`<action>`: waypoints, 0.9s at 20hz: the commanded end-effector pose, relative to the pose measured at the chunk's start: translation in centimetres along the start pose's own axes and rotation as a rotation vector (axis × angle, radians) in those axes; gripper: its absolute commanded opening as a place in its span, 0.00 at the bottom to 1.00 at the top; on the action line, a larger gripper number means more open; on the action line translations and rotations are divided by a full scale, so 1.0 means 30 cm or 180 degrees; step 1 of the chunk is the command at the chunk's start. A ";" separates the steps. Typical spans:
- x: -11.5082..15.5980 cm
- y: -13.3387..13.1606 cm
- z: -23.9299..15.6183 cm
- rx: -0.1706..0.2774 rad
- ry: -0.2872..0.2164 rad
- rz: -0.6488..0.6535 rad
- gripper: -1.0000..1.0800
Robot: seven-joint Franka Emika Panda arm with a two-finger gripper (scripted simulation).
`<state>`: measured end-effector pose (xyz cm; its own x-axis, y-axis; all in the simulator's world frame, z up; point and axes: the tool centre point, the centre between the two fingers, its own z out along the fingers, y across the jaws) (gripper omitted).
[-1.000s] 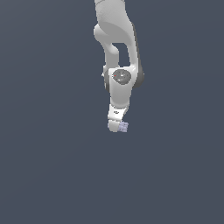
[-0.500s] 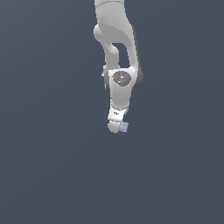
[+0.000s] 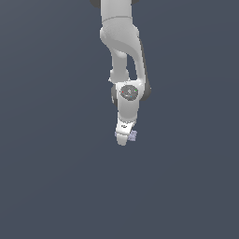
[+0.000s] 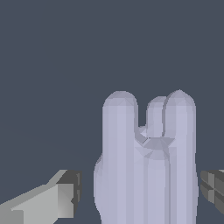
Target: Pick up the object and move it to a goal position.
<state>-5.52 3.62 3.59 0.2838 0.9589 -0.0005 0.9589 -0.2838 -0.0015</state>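
Object (image 4: 144, 162) sat between spread fingers (image 4: 48, 201) of hand (image 3: 124, 138), neither pad touching in wrist view. Looked light, rigid, knobbly; likely non-slip. Best grip judged across narrow flanks, mid-length.

In the exterior view the object (image 3: 133, 136) is mostly hidden behind the gripper (image 3: 123, 138), too small to read its shape. The wrist view crops the object's lower end; contact with the fingers (image 4: 61, 199) seems uncertain.
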 end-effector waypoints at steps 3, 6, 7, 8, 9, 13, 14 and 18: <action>0.000 0.002 0.014 -0.0004 0.0001 0.0000 0.00; 0.000 0.002 0.014 -0.0004 0.0001 0.0000 0.00; 0.000 0.002 0.014 -0.0004 0.0001 0.0000 0.00; 0.000 0.002 0.014 -0.0004 0.0001 0.0000 0.00; 0.000 0.002 0.014 -0.0004 0.0001 0.0000 0.00; 0.000 0.004 0.011 -0.0010 0.0001 0.0000 0.00; 0.000 0.004 0.010 -0.0010 0.0001 0.0000 0.00; 0.001 0.001 -0.010 -0.0010 0.0001 0.0000 0.00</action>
<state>-5.48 3.61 3.60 0.2838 0.9589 -0.0003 0.9589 -0.2838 0.0008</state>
